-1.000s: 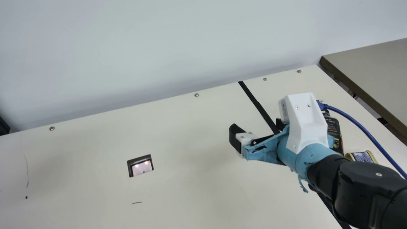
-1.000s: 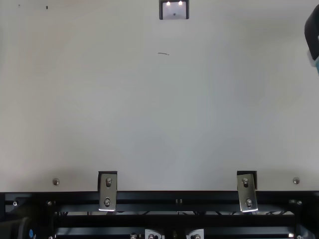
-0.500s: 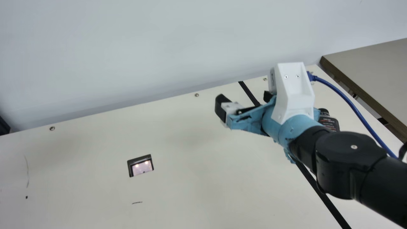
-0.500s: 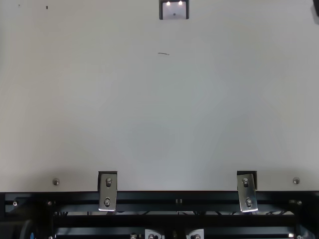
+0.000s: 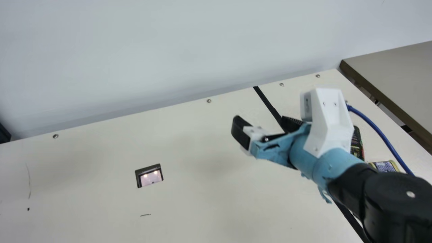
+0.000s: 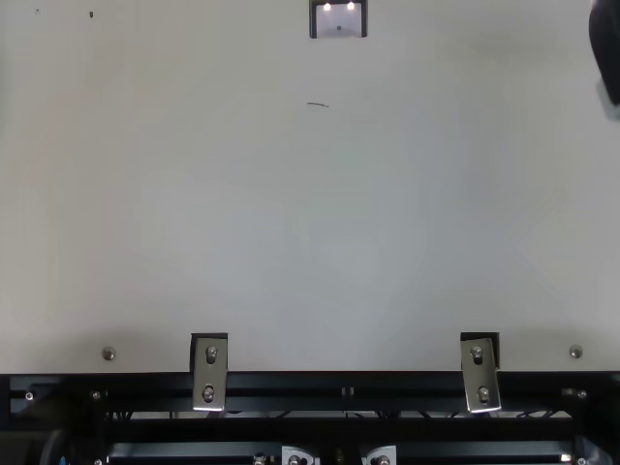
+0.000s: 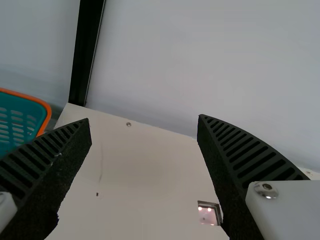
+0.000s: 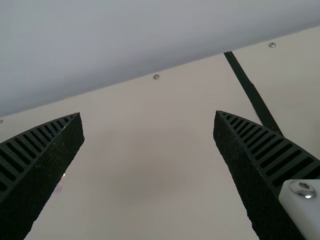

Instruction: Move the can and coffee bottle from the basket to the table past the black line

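The right pincer [image 5: 262,122] (spread wide) overhangs the table [image 5: 189,145].

No legible text or numbers.

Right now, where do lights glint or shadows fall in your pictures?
Main view: two bright spots glint in the small panel; a soft shadow darkens the table near the right gripper. Top view: the same paired spots, plus a shadow beside the black finger at the right edge. Right wrist view: a highlight on the screw.
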`<move>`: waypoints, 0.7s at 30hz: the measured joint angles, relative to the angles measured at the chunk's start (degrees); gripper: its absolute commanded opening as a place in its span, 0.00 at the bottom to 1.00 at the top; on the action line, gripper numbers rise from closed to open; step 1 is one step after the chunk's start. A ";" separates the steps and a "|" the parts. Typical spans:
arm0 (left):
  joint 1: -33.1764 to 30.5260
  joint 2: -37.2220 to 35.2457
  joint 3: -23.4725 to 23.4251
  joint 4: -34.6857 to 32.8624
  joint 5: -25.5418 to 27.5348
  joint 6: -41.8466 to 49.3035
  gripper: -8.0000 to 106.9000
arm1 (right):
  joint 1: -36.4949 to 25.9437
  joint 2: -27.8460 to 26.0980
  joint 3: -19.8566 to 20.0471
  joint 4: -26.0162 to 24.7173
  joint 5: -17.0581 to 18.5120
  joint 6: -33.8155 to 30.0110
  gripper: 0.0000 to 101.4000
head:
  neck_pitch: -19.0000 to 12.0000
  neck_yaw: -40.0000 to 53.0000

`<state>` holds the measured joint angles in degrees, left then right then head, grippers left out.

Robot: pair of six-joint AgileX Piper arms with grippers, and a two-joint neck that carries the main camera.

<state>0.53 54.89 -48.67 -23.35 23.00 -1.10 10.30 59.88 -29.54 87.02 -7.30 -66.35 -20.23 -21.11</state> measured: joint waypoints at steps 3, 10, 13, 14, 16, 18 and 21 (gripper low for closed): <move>-0.06 -3.58 1.43 -0.31 2.37 -0.55 0.85 | -0.12 -3.15 3.18 1.39 1.11 -1.00 1.00 | 0.00 0.00; -0.32 -11.10 5.26 -1.73 7.76 -1.02 0.85 | 2.36 -9.61 9.50 5.54 0.72 -1.75 1.00 | 0.00 0.00; -0.22 -13.10 6.42 -1.73 9.73 -1.02 0.85 | 4.10 -11.54 11.08 7.74 -0.84 -1.79 1.00 | 0.00 0.00; -0.33 -13.19 6.42 -1.73 9.82 -1.02 0.85 | 4.25 -11.66 11.15 8.18 -0.95 -1.79 1.00 | 0.00 0.00; -0.23 -13.19 6.42 -1.73 9.83 -1.02 0.85 | 4.25 -11.71 11.15 8.11 -0.95 -1.79 1.00 | 0.00 0.00; -0.23 -13.19 6.42 -1.73 9.73 -1.02 0.85 | 4.25 -11.71 11.15 8.12 -1.09 -1.79 1.00 | 0.00 0.00; -0.23 -13.19 6.42 -1.73 9.72 -1.02 0.85 | 4.59 -11.50 11.21 7.98 -1.25 -1.68 1.00 | 0.00 0.00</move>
<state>0.30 41.70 -42.25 -25.08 32.72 -2.12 14.88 48.38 -18.33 95.00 -8.55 -68.03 -20.23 -21.11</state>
